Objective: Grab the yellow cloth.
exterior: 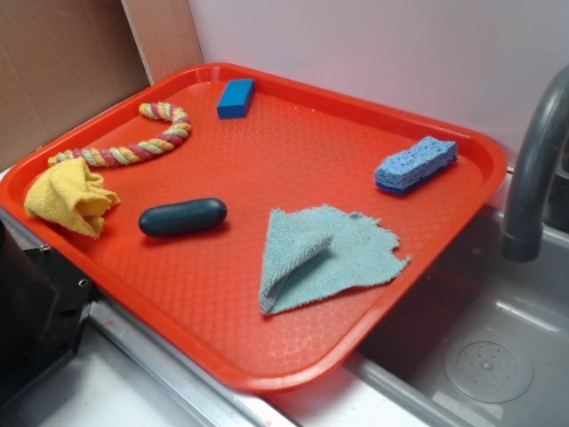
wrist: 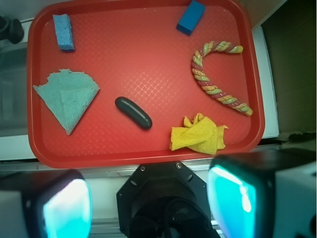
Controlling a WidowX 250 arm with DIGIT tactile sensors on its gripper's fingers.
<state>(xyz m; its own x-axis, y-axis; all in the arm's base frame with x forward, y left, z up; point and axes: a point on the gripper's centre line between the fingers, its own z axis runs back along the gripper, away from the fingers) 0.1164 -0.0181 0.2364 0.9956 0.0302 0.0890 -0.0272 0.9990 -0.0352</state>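
Gripper point(wrist: 148, 206) is hovering high off the red plastic tray point(wrist: 143, 148), fingers spread wide, holding nothing. Crumpled mustard-yellow terry cloth point(wrist: 198, 135) is sitting at the tray's near edge, beside the braided rope point(wrist: 218, 79).

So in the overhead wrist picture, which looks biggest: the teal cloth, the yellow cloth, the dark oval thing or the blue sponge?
As they look in the wrist view, largest to smallest:
1. Teal cloth
2. Yellow cloth
3. Dark oval object and blue sponge: these look about alike, so I won't rank them.
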